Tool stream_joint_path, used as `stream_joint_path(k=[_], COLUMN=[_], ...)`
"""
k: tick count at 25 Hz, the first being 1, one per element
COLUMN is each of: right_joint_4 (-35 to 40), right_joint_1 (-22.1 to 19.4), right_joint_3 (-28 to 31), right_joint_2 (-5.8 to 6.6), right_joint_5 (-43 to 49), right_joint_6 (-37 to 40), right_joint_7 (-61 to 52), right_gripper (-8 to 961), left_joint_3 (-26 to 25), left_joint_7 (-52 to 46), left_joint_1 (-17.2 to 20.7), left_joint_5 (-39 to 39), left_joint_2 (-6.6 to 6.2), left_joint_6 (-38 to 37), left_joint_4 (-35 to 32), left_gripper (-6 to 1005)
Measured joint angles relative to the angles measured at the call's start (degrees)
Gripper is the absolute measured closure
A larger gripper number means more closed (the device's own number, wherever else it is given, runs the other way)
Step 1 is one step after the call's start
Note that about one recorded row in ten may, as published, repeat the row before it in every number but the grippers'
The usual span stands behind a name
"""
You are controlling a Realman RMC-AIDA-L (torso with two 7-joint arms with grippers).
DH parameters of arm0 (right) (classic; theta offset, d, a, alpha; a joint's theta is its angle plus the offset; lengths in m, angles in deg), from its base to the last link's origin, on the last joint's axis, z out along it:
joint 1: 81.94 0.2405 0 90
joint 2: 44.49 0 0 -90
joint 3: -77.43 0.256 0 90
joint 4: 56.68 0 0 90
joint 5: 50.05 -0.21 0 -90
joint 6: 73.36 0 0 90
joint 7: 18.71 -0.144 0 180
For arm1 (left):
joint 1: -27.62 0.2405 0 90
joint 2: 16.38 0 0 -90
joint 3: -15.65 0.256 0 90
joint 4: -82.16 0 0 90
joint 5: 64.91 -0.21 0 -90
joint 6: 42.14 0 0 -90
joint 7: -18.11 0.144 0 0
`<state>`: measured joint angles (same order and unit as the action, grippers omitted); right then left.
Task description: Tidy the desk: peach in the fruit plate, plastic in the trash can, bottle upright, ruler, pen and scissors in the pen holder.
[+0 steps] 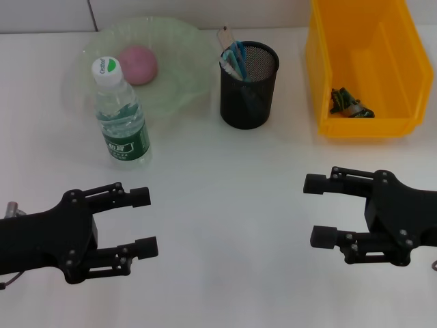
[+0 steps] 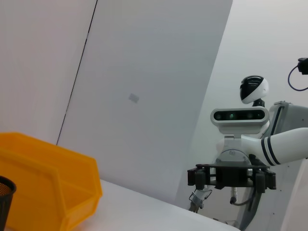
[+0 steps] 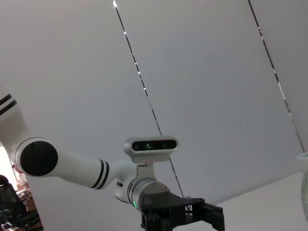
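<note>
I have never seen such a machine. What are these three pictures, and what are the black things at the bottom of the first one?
They are the robot's two hands, seen from its head camera: left hand and right hand, both open, holding nothing. The other pictures come from wrist cameras; each shows the opposite arm. On the white table stand an upright water bottle, a green fruit plate with a peach, a black mesh pen holder with items inside, and a yellow bin holding crumpled plastic.

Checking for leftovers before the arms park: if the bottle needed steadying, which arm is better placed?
Left. The left gripper hangs open just in front of the upright bottle; the right gripper is across the table.
</note>
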<state>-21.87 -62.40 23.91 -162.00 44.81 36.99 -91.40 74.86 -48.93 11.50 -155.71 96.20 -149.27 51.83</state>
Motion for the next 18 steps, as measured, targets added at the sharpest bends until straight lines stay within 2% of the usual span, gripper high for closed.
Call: stream_joint_path(k=[18], right_joint_4=[0.0], right_joint_1=[0.1], right_joint_3=[0.0], right_joint_2=[-0.06], right_joint_5=[0.1], right_joint_6=[-0.1], right_joint_7=[0.0], right_gripper=[177], left_joint_3=[0.2], left_joint_7=[-0.2], left_joint_1=[-0.4], left_joint_5=[0.0], left_joint_2=[0.09], left_joint_6=[-0.1], left_joint_4=[0.0], left_gripper=[217])
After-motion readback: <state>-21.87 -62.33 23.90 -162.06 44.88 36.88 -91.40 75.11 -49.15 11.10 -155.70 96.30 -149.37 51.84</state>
